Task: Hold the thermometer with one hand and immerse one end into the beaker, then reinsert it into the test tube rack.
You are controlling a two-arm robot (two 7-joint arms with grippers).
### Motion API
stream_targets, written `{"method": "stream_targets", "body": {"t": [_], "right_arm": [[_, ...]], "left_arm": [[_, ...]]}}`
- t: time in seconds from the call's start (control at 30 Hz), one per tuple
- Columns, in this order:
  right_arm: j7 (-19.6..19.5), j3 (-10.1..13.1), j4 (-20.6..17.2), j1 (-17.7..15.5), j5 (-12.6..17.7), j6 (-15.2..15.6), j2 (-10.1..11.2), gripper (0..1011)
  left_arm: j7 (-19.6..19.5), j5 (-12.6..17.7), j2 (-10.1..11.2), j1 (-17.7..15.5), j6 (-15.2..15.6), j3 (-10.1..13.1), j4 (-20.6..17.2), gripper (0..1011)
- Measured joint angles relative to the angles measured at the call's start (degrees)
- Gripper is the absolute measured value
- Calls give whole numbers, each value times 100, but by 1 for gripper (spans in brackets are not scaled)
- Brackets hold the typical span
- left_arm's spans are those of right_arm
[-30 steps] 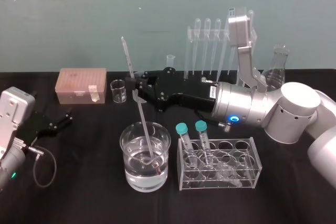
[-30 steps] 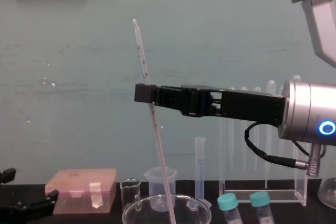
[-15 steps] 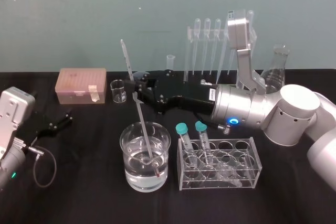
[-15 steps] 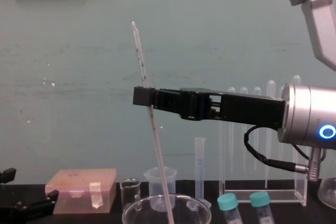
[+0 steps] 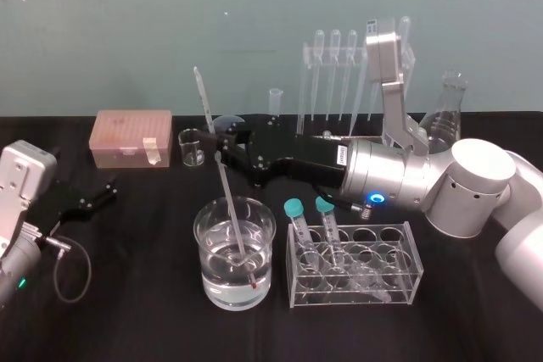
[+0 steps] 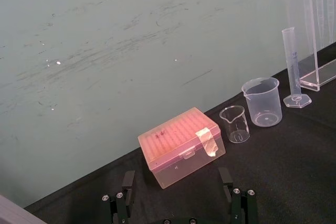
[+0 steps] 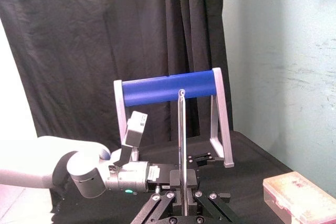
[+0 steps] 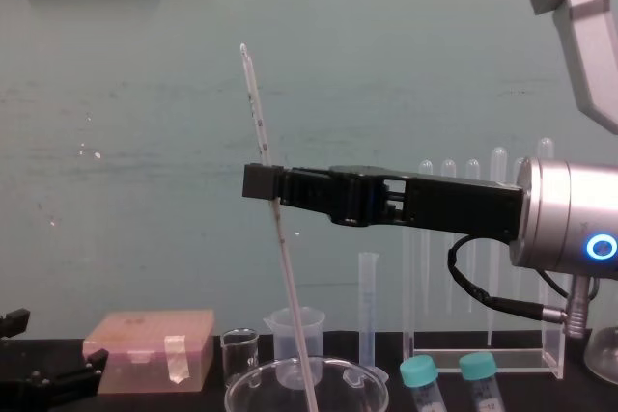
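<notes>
My right gripper (image 5: 219, 154) is shut on the thermometer (image 5: 231, 209), a long thin whitish rod held near upright and leaning a little. Its lower end is inside the beaker (image 5: 212, 281), a wide glass vessel with clear liquid at the table's middle. From the chest, the thermometer (image 8: 254, 108) rises well above the right gripper (image 8: 263, 182) and drops past the beaker's rim (image 8: 251, 385). The rod (image 7: 181, 129) slants up from the right gripper (image 7: 181, 196). The tall acrylic test tube rack (image 5: 307, 57) stands at the back with pipettes hanging in it. My left gripper (image 6: 176, 203) rests open at the far left.
A pink tip box (image 5: 133, 137) and a tiny glass beaker (image 5: 192, 147) sit back left. A plastic beaker (image 6: 261, 102) and a graduated cylinder (image 6: 294, 66) stand near the tall rack. A low clear rack (image 5: 399, 281) with two teal-capped tubes is right of the beaker. A flask (image 5: 445, 112) stands far right.
My right gripper has shifted slightly with the thermometer, and the rod's lower end is still in the beaker. The left arm has not moved.
</notes>
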Motion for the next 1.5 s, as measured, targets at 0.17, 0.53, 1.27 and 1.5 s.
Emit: {"method": "stream_targets", "body": {"t": [0.17, 0.53, 1.27, 1.5], "right_arm": [[3, -5, 3, 6, -1, 4, -3, 55], [18, -21, 23, 16, -7, 8, -13, 56], [69, -38, 64, 30, -17, 11, -4, 56], [86, -38, 79, 51, -17, 12, -8, 56]], "left_arm": [[0, 0, 0, 0, 0, 0, 0, 1008], [0, 0, 0, 0, 0, 0, 0, 1008], [0, 0, 0, 0, 0, 0, 0, 1008], [0, 0, 0, 0, 0, 0, 0, 1008]]}}
